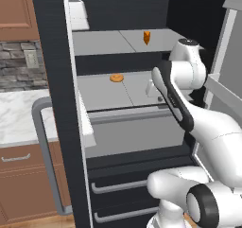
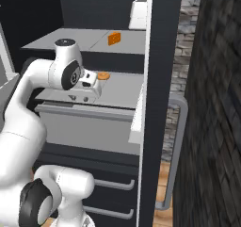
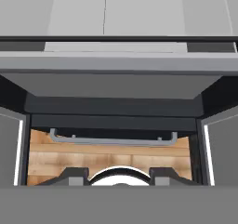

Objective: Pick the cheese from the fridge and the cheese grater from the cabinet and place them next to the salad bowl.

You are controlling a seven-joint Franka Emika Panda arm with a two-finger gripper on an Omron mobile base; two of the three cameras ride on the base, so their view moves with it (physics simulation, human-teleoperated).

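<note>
The cheese [image 1: 147,37] is sitting on the fridge's [image 1: 56,57] upper shelf, toward its front edge. The gripper [image 2: 84,98] is hovering in front of the lower shelf; its jaws are wide open.

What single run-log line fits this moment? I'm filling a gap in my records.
stage: reaching into fridge | cheese: upper shelf, untouched | gripper: empty, in front of lower shelf | orange disc: lower shelf

open fridge [image 2: 162,80], cheese [image 2: 113,38] on upper shelf
</note>
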